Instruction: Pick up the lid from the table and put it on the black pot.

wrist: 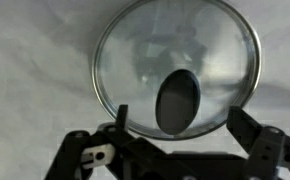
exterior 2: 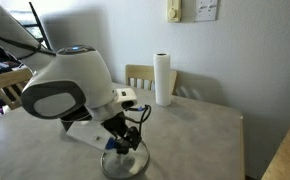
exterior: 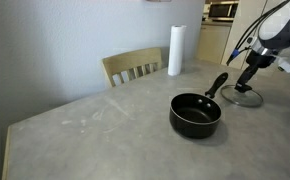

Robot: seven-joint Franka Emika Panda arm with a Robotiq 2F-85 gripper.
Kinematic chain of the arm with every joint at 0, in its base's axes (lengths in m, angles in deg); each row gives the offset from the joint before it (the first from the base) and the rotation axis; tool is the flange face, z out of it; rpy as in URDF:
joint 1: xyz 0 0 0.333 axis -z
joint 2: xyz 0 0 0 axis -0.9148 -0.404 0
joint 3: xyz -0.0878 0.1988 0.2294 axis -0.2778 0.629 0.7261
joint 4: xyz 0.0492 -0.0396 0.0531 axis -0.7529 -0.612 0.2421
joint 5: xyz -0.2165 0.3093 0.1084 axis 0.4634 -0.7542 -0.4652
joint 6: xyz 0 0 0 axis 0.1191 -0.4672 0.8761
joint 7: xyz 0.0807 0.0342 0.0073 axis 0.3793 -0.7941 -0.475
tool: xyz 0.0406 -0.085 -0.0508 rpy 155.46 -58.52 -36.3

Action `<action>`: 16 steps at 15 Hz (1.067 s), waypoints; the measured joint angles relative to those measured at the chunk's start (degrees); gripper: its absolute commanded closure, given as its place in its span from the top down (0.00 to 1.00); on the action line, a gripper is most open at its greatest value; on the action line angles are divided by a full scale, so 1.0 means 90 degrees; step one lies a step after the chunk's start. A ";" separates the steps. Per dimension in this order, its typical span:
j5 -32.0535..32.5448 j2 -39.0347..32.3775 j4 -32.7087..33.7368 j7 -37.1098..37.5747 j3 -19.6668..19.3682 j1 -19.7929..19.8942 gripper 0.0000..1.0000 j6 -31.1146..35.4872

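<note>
The black pot (exterior: 195, 115) stands on the grey table (exterior: 85, 135), with its long handle (exterior: 217, 84) pointing towards the far right. The glass lid (exterior: 247, 98) lies flat on the table beyond the handle's end. It also shows in an exterior view (exterior 2: 125, 160) and fills the wrist view (wrist: 175, 40). My gripper (exterior: 249, 78) hangs just over the lid. In the wrist view the gripper (wrist: 180, 118) is open, with one finger on each side of the dark knob (wrist: 177, 100) and clear of it. In an exterior view the arm (exterior 2: 70, 85) hides the pot.
A white paper towel roll (exterior: 175, 50) stands at the table's far edge, also seen in an exterior view (exterior 2: 163, 80). A wooden chair (exterior: 135, 68) is pushed up behind the table. The table runs on to the right of the lid.
</note>
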 measured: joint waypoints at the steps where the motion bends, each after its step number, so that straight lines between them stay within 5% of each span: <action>1: 0.0028 -0.0071 0.0042 0.0092 -0.0070 -0.0071 0.91 0.0045; 2: 0.0045 -0.0153 0.0091 0.0176 -0.0148 -0.0136 0.73 0.0064; 10: 0.2036 -0.0368 0.0328 0.2341 -0.0255 -0.0016 0.16 0.0119; 16: 0.2632 -0.0241 0.0357 0.3038 -0.0420 -0.0095 0.12 0.0019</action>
